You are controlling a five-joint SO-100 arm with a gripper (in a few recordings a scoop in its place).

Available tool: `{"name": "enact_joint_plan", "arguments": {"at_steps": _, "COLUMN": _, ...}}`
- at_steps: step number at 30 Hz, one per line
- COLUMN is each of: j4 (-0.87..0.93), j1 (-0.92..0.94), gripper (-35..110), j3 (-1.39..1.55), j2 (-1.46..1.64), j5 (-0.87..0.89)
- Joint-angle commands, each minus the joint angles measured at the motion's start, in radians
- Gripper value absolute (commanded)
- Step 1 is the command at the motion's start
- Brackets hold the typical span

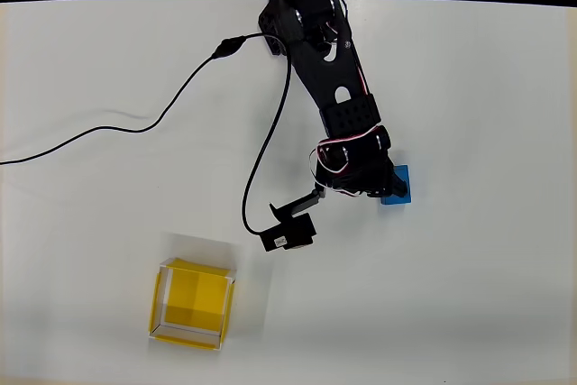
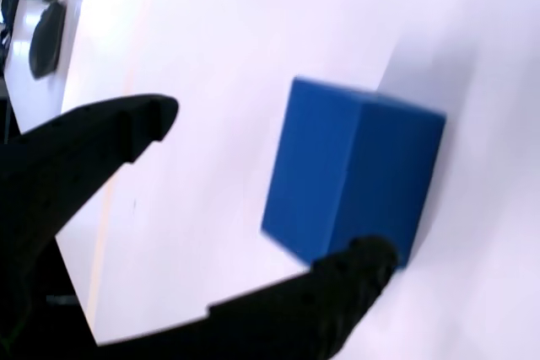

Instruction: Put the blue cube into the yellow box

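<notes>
One black arm (image 1: 329, 87) reaches from the far edge of the white bench (image 1: 108, 69) toward the right side of the overhead view, its wrist over the blue cube (image 1: 399, 188). There the cube shows as a small blue patch, partly covered by the arm, resting on the bench right of centre. In the wrist view the blue cube (image 2: 354, 170) sits on the white surface with two faces showing. The end effector (image 2: 270, 196) is spread: one black finger (image 2: 110, 137) ends to the left of the cube with bare bench between them, and the other finger (image 2: 337, 292) ends at the cube's lower corner, overlapping its edge in the picture; whether it touches cannot be told. The yellow box (image 1: 191, 305) stands open-topped near the front left of the overhead view, well apart from the cube. A black cable (image 1: 135, 128) runs from the left edge of the bench up past the arm to a small black camera module (image 1: 288, 234) that hangs beside the wrist.
</notes>
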Motion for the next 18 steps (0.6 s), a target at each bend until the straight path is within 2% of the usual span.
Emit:
{"name": "enact_joint_plan", "arguments": {"at_steps": 1, "j4": -0.015, "j1": -0.057, "gripper": 45, "j3": -0.127, "j2": -0.011, "j5": 0.008}}
{"name": "enact_joint_plan", "arguments": {"at_steps": 18, "j4": -0.117, "j1": -0.149, "gripper": 44, "j3": -0.156, "j2": -0.238, "j5": 0.074}}
